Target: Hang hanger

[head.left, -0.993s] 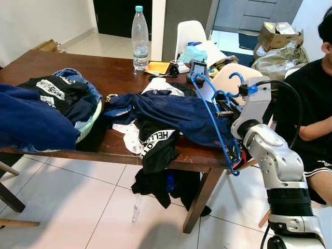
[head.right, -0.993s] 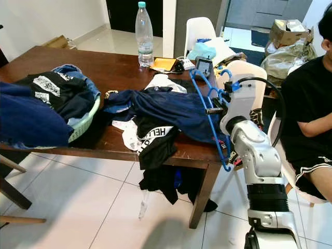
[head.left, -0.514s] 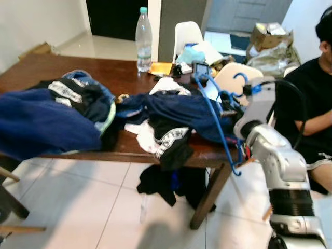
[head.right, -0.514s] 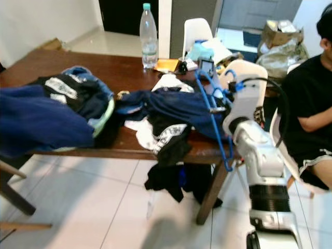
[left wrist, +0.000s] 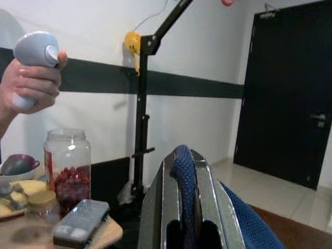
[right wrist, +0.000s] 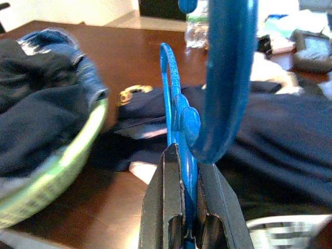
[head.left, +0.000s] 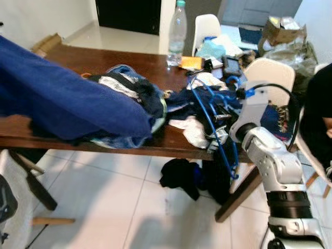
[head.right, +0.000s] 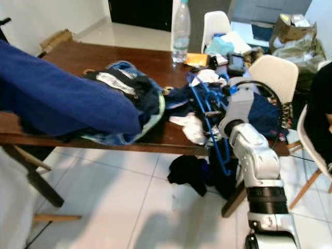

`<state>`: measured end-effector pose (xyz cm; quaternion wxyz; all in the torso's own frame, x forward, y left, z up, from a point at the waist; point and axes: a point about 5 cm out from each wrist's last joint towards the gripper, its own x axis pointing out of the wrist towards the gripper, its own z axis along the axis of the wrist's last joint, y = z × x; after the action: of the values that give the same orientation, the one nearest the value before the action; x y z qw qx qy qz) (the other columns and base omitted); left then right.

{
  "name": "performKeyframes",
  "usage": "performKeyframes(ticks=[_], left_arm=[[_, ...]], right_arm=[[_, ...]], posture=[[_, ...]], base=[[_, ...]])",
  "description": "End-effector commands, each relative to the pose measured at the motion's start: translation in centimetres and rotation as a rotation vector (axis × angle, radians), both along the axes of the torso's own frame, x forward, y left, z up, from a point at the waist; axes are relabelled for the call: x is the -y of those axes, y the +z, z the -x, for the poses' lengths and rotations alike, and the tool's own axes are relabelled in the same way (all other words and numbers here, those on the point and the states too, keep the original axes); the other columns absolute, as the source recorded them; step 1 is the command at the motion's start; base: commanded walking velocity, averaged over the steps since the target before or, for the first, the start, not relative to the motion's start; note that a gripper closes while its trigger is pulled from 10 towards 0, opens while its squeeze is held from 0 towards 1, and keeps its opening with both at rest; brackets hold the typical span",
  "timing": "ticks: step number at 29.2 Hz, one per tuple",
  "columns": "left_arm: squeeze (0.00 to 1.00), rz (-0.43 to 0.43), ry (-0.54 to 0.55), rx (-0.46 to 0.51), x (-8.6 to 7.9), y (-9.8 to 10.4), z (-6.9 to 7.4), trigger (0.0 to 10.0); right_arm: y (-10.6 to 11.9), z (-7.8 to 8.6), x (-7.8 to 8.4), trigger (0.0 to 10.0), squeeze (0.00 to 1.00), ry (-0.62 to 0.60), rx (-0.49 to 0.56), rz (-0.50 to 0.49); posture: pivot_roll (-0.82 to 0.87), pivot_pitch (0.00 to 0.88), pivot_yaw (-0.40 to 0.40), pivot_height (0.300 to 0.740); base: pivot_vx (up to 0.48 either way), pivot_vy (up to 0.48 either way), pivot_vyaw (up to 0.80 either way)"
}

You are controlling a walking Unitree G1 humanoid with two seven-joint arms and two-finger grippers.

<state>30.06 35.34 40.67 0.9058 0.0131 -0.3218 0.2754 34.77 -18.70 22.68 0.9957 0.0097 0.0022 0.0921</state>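
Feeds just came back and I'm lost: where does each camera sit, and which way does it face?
Head eyes: look forward and down over the wooden table; right arm shows holding the blue hanger.
Left wrist: along the left hand, shut on blue cloth.
Right wrist: along the right hand, toward the table.
Shared: hanger, table.

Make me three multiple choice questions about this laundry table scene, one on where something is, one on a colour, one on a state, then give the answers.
1. Where does the water bottle stand?
A. on the floor
B. on the far side of the wooden table
C. in the basket

2. What colour is the hanger?
A. blue
B. white
C. red

3. How is the right gripper?
A. open above the table
B. shut on nothing
C. shut on the hanger

Answers: 1 B, it stands upright on the tabletop's far side. 2 A, its plastic is bright blue. 3 C, the fingers clamp the hanger.
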Motion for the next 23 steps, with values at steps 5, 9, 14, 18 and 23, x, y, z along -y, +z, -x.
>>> performKeyframes(ticks=[5, 9, 14, 18, 23], left_arm=[[0.00, -0.093, -0.144, 0.031, 2.6, 0.9, -0.5, 10.0], [0.00, -0.108, -0.159, 0.041, 3.0, 1.2, -0.5, 10.0], [0.00, -0.166, -0.172, 0.089, 4.0, 3.0, 0.0, 10.0], [0.00, -0.175, -0.171, 0.099, 4.1, 3.4, 0.1, 10.0], [0.00, -0.200, -0.196, 0.118, 4.7, 4.4, 0.2, 10.0]], right_arm=[[0.1, 0.1, 0.4, 10.0, 0.00, -0.017, 0.004, 0.007], [0.1, 0.0, 0.3, 10.0, 0.00, -0.017, 0.004, 0.007], [0.2, 0.0, 0.3, 10.0, 0.00, -0.020, 0.013, 0.000], [0.2, 0.0, 0.3, 10.0, 0.00, -0.021, 0.015, -0.001], [0.3, 0.0, 0.4, 10.0, 0.00, -0.025, 0.020, -0.003]], posture=[[0.10, 0.088, -0.038, 0.740], [0.10, 0.087, -0.038, 0.740], [0.10, 0.083, -0.031, 0.740], [0.10, 0.082, -0.031, 0.740], [0.10, 0.078, -0.030, 0.740]], base=[[0.384, 0.000, 0.00], [0.480, 0.000, 0.00], [0.480, 0.000, 0.00], [0.480, 0.000, 0.00], [0.170, 0.000, 0.00]])
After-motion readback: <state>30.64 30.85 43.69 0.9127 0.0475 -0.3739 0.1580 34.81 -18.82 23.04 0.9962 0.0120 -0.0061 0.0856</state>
